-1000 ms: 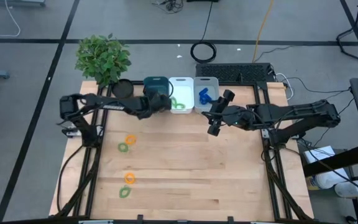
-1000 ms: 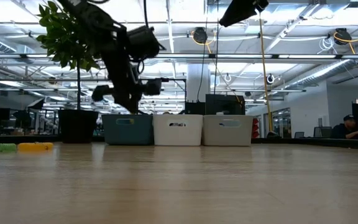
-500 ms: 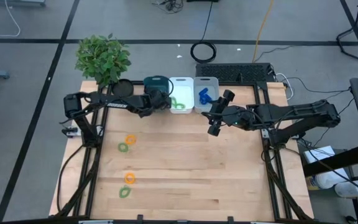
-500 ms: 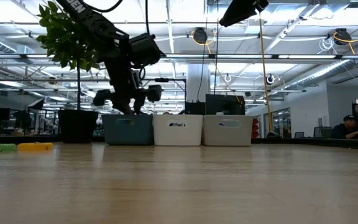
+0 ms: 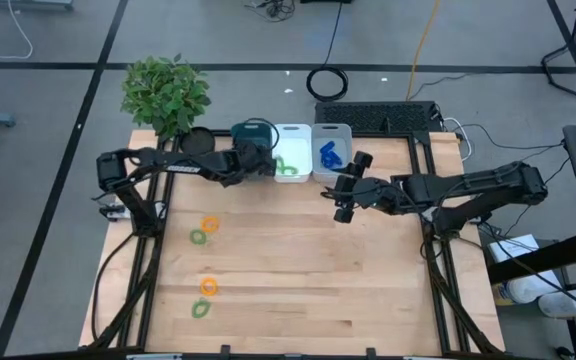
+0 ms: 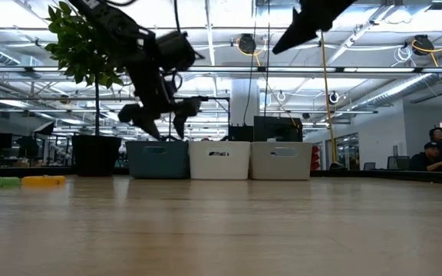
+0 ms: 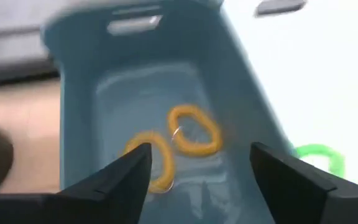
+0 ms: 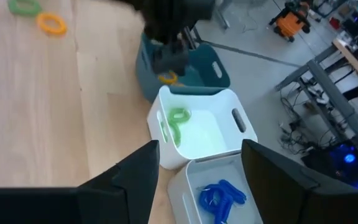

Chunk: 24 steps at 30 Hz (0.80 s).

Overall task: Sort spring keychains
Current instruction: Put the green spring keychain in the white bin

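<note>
Three bins stand in a row at the far edge of the wooden desk (image 5: 298, 290): a teal bin (image 5: 238, 133), a white bin (image 5: 292, 135) in the middle, and another white bin (image 5: 340, 132) on the right. The left end effector (image 5: 252, 161) hangs over the teal bin with its fingers spread wide, and it holds nothing. Right under it, two orange spring keychains (image 7: 194, 130) lie on the floor of the teal bin. Green spring keychains (image 8: 179, 121) sit in the middle bin, and blue spring keychains (image 8: 221, 196) sit in the right bin. Four more loops lie out on the desk, well apart from the bins: an orange loop (image 5: 209, 225) touching a green loop (image 5: 198, 237), and nearer the front another orange loop (image 5: 208, 287) just beside another green loop (image 5: 201, 309). The right end effector (image 5: 342, 199) hangs over bare desk in front of the right bin, fingers wide apart, holding nothing. A potted plant (image 5: 166, 95) stands at the far left corner beside the teal bin. A black cable coil (image 5: 327, 83) lies on the floor behind the desk. A person (image 6: 432, 157) sits far off in the room.
</note>
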Motion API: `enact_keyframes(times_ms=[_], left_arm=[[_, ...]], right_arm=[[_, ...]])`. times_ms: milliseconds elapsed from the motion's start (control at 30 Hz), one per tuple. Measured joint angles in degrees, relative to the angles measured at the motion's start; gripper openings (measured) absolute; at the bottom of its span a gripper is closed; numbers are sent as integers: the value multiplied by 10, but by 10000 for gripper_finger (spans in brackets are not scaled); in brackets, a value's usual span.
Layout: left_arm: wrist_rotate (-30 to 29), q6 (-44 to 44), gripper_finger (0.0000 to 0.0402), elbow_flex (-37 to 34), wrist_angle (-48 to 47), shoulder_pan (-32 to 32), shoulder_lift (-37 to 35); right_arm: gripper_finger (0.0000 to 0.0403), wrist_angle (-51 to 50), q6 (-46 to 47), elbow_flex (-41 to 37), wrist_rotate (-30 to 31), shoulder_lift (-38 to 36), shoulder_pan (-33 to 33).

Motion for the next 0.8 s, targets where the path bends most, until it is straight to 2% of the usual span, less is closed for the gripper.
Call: enact_keyframes(times_ms=[167, 333, 467, 600, 800], left_arm=[[12, 121, 299, 0, 0, -19, -61], [93, 253, 300, 1, -22, -51, -145], [130, 280, 301, 2, -48, -83, -208], [148, 294, 301, 1, -75, -118, -256], [208, 320, 301, 1, -110, -175, -308]], right_arm=[[212, 65, -45, -35, 1, 0, 0], [212, 86, -56, -50, -5, 0, 0], [212, 95, -54, -59, -31, 0, 0], [212, 96, -42, -59, -32, 0, 1], [212, 93, 9, -59, -33, 0, 1]])
